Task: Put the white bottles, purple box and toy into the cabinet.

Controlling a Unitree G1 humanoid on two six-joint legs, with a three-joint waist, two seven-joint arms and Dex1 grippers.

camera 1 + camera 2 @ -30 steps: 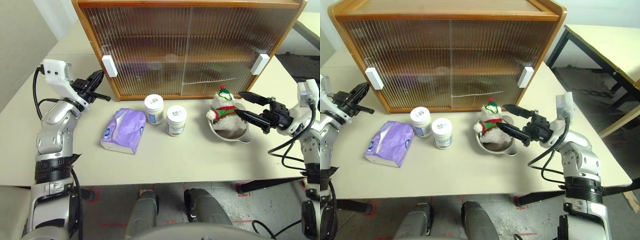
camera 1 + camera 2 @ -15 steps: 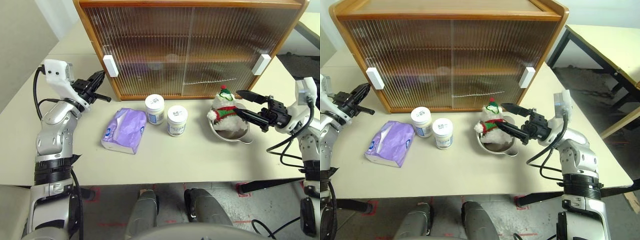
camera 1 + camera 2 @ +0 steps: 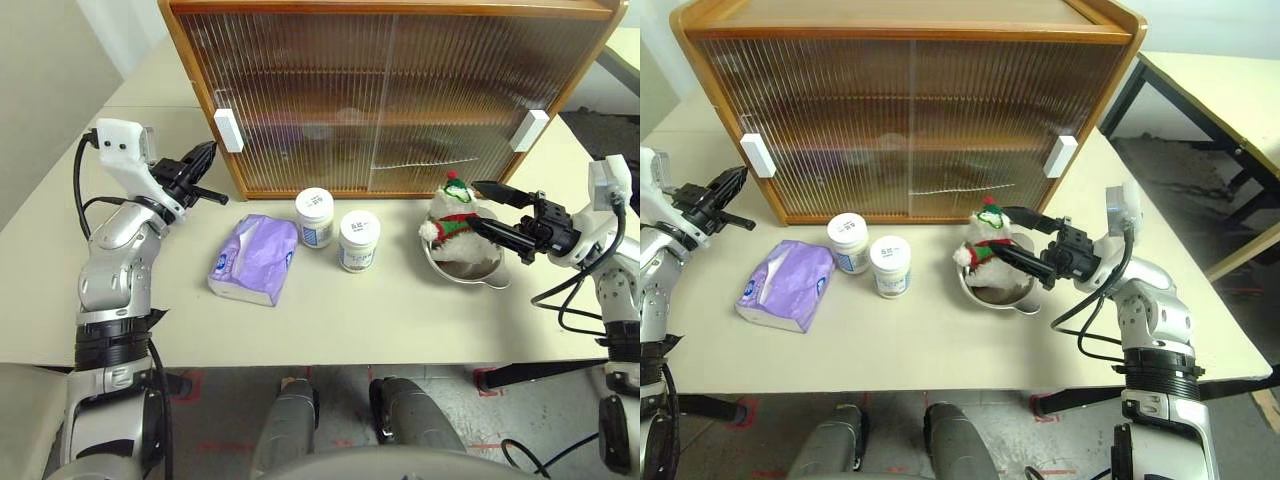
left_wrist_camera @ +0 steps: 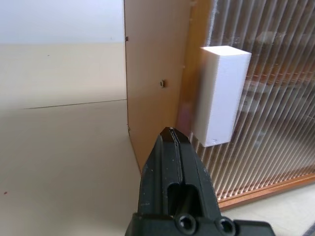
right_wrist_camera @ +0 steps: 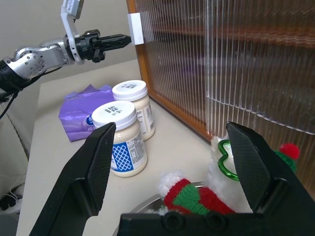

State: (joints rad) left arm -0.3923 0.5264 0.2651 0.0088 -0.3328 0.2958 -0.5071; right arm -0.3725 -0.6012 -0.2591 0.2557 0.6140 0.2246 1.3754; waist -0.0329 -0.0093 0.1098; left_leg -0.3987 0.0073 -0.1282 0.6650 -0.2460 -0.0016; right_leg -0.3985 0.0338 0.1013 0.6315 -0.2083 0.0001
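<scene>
- Black left gripper (image 3: 209, 152), fingers pressed together, points at the cabinet's (image 3: 390, 90) left handle (image 3: 228, 130), just ahead.
- Box (image 3: 253, 259) and bottles (image 3: 337, 228) lie between the grippers.
- Right gripper (image 3: 486, 208) gapes wide around the toy (image 3: 450, 214).

A cream table (image 3: 330, 320) stands over grey floor (image 3: 1160, 165), another table (image 3: 1230, 95) beside.

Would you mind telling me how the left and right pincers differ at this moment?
The left pincer is shut, while the right pincer is wide open. The left one points at the cabinet's left handle; the right one points at the toy in the bowl, its fingers either side of it. Neither holds anything, and both hover above the table.
</scene>
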